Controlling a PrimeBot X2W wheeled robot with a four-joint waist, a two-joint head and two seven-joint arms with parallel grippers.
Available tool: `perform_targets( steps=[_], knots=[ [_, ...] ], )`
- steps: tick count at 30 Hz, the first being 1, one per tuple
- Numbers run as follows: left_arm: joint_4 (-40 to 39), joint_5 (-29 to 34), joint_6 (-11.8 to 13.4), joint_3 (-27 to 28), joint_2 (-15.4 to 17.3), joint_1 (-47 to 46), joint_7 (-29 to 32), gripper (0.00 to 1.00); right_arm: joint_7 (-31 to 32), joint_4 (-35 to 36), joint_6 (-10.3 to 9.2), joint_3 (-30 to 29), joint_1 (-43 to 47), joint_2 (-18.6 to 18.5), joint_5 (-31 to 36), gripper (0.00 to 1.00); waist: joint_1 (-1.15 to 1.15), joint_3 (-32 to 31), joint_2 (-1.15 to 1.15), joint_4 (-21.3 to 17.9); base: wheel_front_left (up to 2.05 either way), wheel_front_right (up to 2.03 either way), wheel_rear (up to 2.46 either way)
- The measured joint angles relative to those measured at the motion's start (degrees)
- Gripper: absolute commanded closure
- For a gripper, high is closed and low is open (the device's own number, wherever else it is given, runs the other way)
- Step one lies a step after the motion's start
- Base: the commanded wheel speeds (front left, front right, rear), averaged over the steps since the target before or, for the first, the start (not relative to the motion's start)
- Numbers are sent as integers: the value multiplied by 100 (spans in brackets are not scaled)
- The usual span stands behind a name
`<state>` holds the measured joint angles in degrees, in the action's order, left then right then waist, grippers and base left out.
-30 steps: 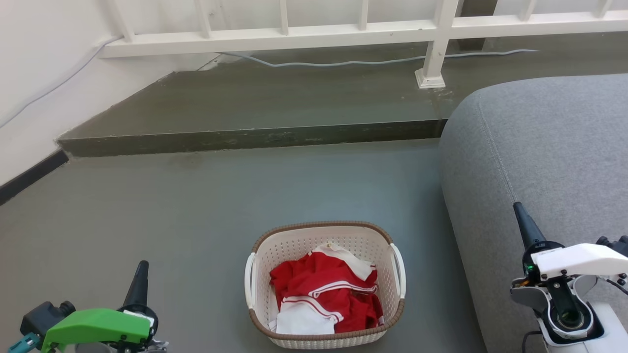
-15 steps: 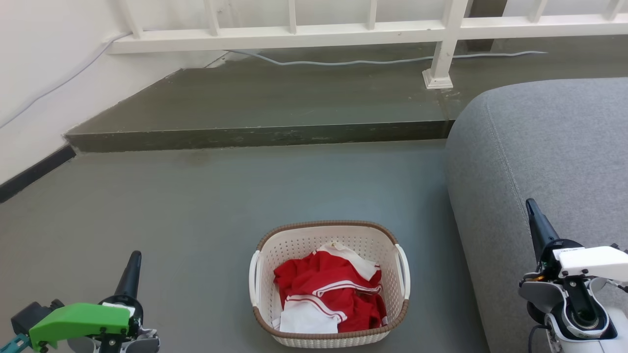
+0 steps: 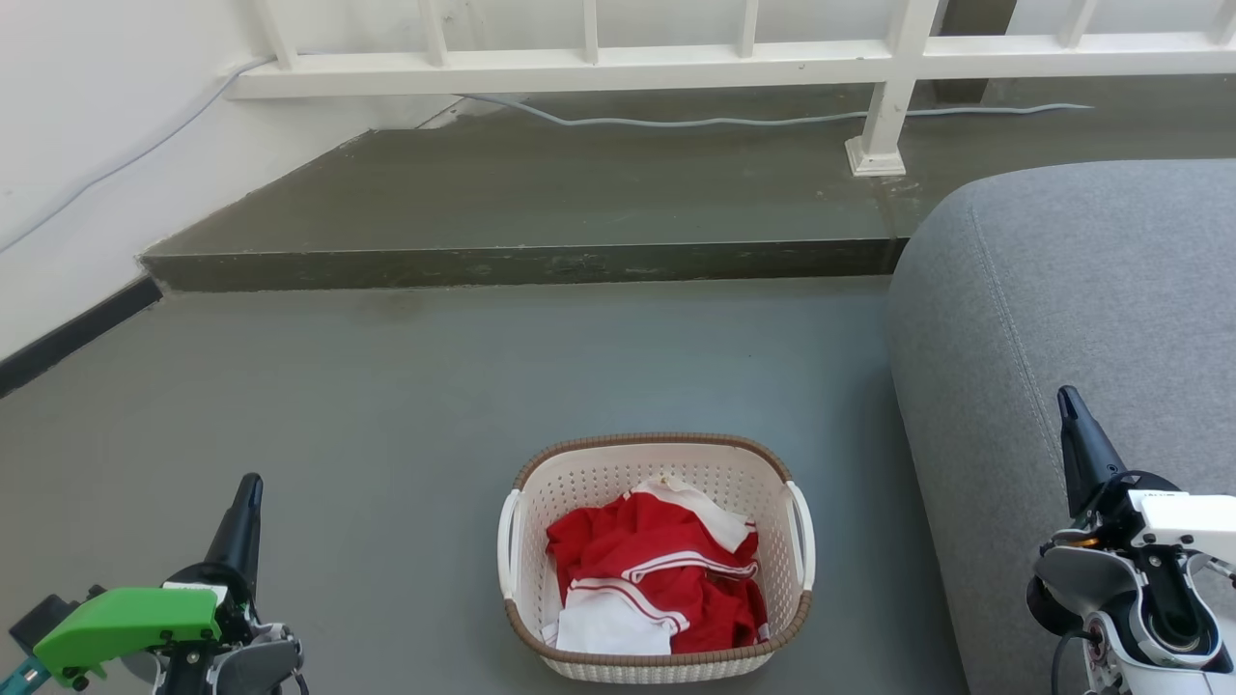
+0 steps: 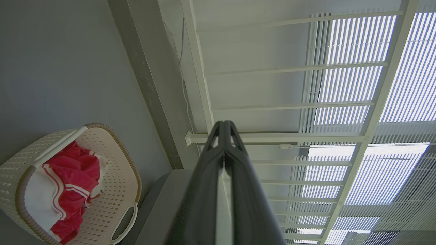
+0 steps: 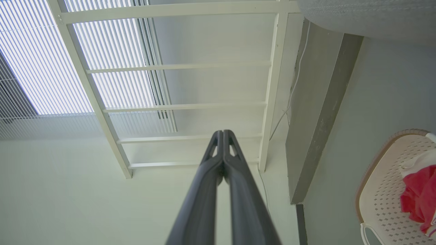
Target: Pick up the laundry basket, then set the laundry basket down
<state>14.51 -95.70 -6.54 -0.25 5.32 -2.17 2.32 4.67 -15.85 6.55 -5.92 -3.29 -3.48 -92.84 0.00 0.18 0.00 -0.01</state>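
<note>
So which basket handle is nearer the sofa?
The right handle of the laundry basket: it faces the grey sofa; the left handle faces away.

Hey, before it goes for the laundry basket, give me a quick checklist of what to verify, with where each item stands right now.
1. Basket upright on the floor: ok.
2. Clothes inside the rim: ok.
3. Handles clear of cloth: ok, left handle and right handle are bare.
4. Left pincer open for a grasp: not ok, shut, apart from the basket.
5. Right pincer open for a grasp: not ok, shut, apart from the basket.
6. Gap between basket and sofa: ok, they do not touch.
</note>
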Motion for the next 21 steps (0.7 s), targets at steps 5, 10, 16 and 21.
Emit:
perform_targets(
  steps=[5,10,16,21],
  knots=[
    [11,-1,0,1,-19,-32,15,100,0,-4,0,-13,0,1,0,100,0,0,0,0,0,0,0],
    [42,-1,-1,4,-20,-33,15,100,0,-19,0,-16,-1,2,0,100,0,-1,0,0,0,0,0],
    [59,-1,-10,7,-21,-34,15,100,0,-23,0,-23,-2,2,0,100,0,-2,0,0,0,0,0],
    [86,-1,-33,9,-22,-36,16,100,0,-25,0,-24,-2,3,0,100,0,-2,0,0,0,0,0]
  ],
)
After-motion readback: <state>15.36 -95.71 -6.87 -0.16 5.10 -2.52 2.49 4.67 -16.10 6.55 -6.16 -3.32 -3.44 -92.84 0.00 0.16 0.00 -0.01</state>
